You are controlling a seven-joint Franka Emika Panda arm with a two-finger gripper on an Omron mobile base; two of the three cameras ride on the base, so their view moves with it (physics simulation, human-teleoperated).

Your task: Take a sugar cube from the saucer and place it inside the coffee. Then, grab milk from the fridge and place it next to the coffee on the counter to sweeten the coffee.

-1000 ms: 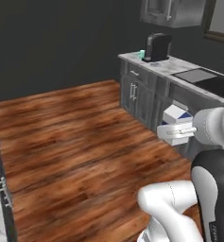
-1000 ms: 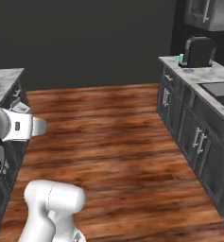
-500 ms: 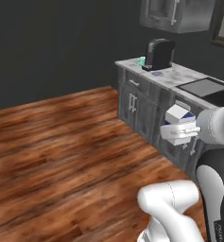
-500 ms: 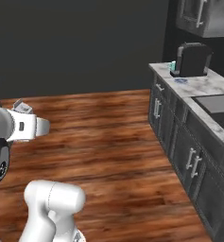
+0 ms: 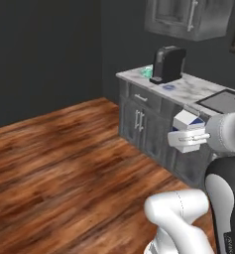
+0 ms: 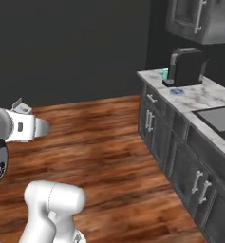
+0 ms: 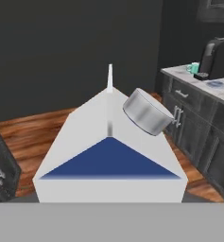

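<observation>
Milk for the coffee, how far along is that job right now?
The milk is already out of the fridge, carried in the pincer above the wood floor. The coffee sits on the counter beside the black machine. Left: reach that counter and set the carton down next to the cup. Whether the sugar went in isn't visible.

I hold the small white milk carton with a blue panel and a grey round cap [image 5: 187, 124] in my gripper [image 5: 188, 140], above the wooden floor and away from the white marble worktop [image 5: 188, 89]. On that worktop the small teal cup of coffee [image 5: 147, 72] stands upright just beside the black machine, and the flat blue-and-white saucer [image 5: 169, 88] lies near it.
</observation>
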